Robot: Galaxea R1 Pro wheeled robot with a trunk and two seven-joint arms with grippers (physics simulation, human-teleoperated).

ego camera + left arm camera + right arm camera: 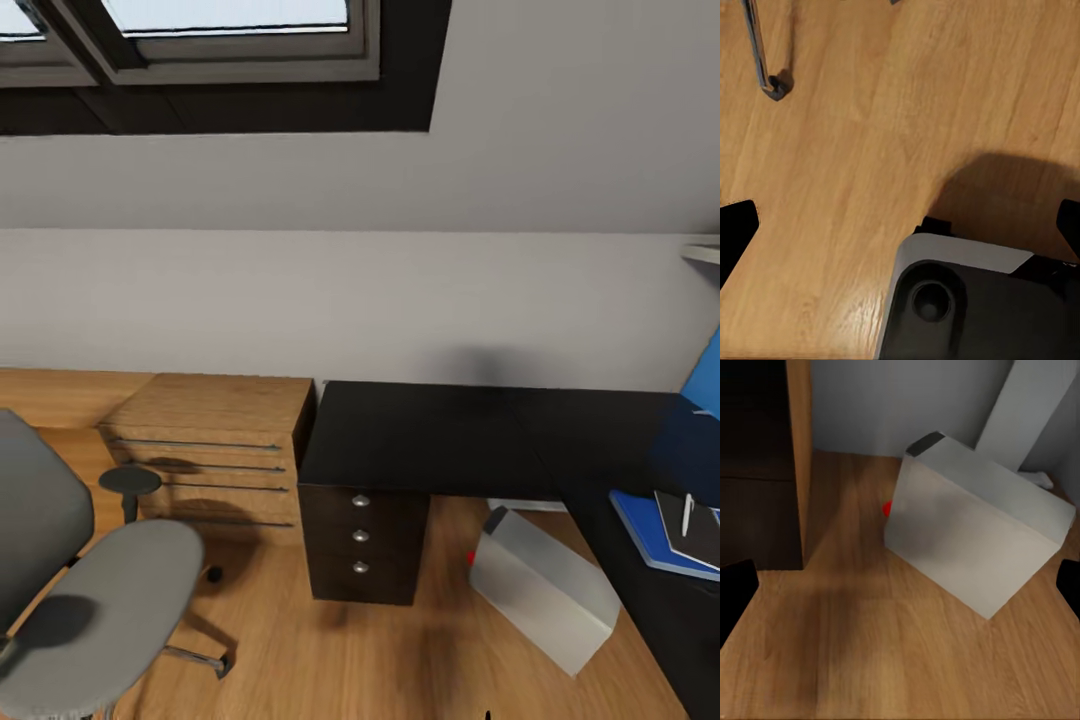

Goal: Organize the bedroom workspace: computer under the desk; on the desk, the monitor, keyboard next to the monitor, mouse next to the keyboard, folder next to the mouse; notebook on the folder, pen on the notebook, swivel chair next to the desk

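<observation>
At the far left of the head view the swivel chair [95, 590] stands on the wood floor [330, 660], its seat bare and turned towards the desk [430, 435], so it seems parked there only until it is rolled in. Behind it a light wooden drawer unit [215, 450] sits against the wall, just beside the desk's black drawer block [362, 545].

The glossy black top is bare along this stretch; no keyboard or mouse can be seen on it, only a blue screen at the right edge.

Further right the computer [545, 585] rests on the floor in the angle of the desk, standing askew with its red dot facing the drawer block. The right wrist view shows the same grey box [975, 536] close ahead, a white desk leg [1027, 412] behind it, which suggests this arm is lined up to nudge it under the top.

At the right edge the folder [650, 535] lies on the desk with the notebook [690, 530] on it and the pen [687, 513] on top, stacked as asked.

Both grippers are spread wide: in each wrist view the dark fingertips [736, 225] [735, 589] sit at opposite edges with nothing between them, the left aimed at bare floor.
</observation>
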